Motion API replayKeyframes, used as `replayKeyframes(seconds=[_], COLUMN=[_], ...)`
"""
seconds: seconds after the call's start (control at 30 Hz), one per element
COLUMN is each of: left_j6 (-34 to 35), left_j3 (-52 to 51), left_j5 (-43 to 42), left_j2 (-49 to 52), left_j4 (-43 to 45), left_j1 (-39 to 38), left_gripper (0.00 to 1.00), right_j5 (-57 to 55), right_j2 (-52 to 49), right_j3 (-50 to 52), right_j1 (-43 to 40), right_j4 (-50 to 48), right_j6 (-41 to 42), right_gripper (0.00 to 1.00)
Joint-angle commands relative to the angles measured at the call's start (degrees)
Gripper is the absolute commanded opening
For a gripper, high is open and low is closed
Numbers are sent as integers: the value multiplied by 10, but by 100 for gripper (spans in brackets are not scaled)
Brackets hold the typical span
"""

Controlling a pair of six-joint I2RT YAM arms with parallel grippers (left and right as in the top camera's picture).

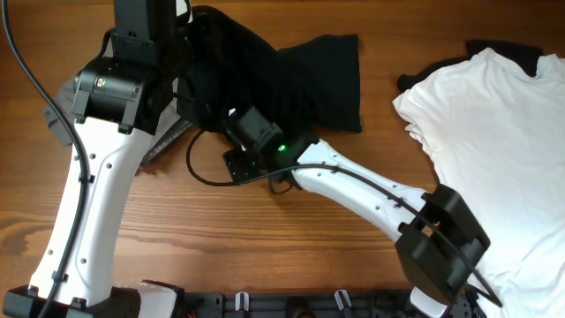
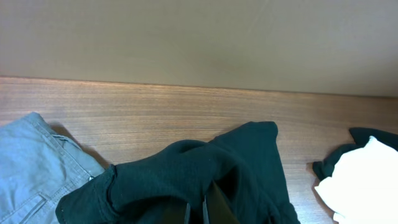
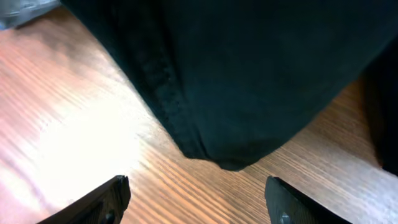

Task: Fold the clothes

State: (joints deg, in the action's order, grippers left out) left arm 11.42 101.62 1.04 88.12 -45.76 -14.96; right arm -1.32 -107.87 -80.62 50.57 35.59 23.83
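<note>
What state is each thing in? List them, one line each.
black T-shirt: bunched, unfolded, one part pinched up by the left gripper.
white T-shirt: lying loose, unfolded, untouched.
grey trousers: lying unfolded, untouched by either gripper.
left gripper: shut on the black T-shirt.
right gripper: open, empty, just short of the black T-shirt's hem.

Black T-shirt (image 1: 309, 75), white T-shirt (image 1: 494, 132), grey trousers (image 2: 31, 162)

White arm links (image 1: 88, 203), black joint housings (image 1: 110, 88), black cables (image 1: 188, 161), green indicator light (image 1: 282, 147), black end effector fingers (image 3: 106, 199)
</note>
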Motion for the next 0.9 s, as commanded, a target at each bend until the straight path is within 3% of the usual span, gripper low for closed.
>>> replayKeyframes(seconds=[0.0,0.4,0.53,0.67,0.87], left_j6=[-9,-9,-9,-10,-21], left_j3=[5,5,5,5,5], left_j5=[10,10,10,10,17], left_j2=[-10,-10,-10,-10,-10], left_j4=[10,10,10,10,10], left_j1=[-4,-7,-7,-7,-7], left_gripper=[4,4,5,5,5], right_j5=[-130,-137,-137,-141,-198], right_j2=[-28,-52,-57,-50,22], right_j3=[-3,-3,-3,-3,-3], right_j1=[12,13,13,8,-34], right_j4=[2,-71,-44,26,95], right_j6=[101,123,121,122,124], right_gripper=[76,74,47,4,4])
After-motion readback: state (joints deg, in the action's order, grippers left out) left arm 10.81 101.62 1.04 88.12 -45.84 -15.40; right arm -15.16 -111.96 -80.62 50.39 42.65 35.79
